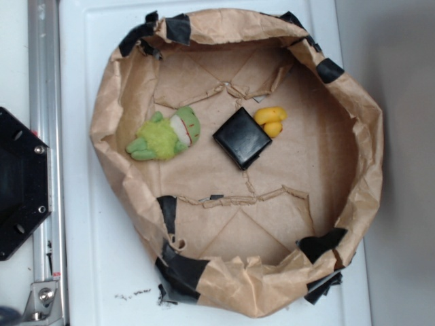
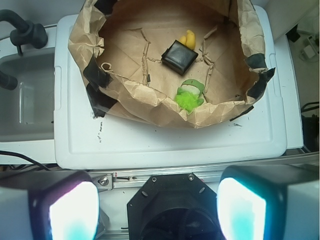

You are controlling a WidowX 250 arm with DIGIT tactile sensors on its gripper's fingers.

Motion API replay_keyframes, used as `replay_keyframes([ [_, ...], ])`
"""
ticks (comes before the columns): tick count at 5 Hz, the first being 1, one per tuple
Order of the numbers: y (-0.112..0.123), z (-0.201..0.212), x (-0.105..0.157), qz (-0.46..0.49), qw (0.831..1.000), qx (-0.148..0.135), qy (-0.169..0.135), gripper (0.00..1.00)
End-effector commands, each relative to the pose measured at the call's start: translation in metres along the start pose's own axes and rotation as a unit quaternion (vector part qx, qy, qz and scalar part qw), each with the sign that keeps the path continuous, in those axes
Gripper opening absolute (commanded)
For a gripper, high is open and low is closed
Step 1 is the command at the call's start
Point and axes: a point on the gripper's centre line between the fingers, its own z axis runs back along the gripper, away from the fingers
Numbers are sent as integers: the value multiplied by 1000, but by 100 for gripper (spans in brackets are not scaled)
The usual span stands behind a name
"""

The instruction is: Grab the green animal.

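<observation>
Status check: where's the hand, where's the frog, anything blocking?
Hand open, high, outside the paper bowl. Green frog lying free inside, near the wall. Black block beside it, not touching.

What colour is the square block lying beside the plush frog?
Black, slightly glossy: the square block shows best in the exterior view.

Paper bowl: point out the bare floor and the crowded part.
Bare: the paper bowl's floor right of the yellow toy, and below the black block. Crowded: the green animal, block and toy in a row.

Green animal (image 1: pixel 165 134): lime body, darker head, white-and-red mouth. Block (image 1: pixel 242 138): black. Toy (image 1: pixel 271 121) at its 1 o'clock: yellow, possibly orange-tinged. Paper wall (image 1: pixel 109 109): brown, black-taped.
</observation>
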Motion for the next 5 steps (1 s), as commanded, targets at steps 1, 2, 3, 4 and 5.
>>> replay_keyframes([
  [1,0,0,0,0,1000,0,0,100],
  [2,25,-32,39,2,999,24,44,100],
  [3,32,-58,84,1,997,15,70,100],
  [4,42,-84,108,8,996,27,85,100],
  [5,61,-133,88,-59,982,101,149,100],
])
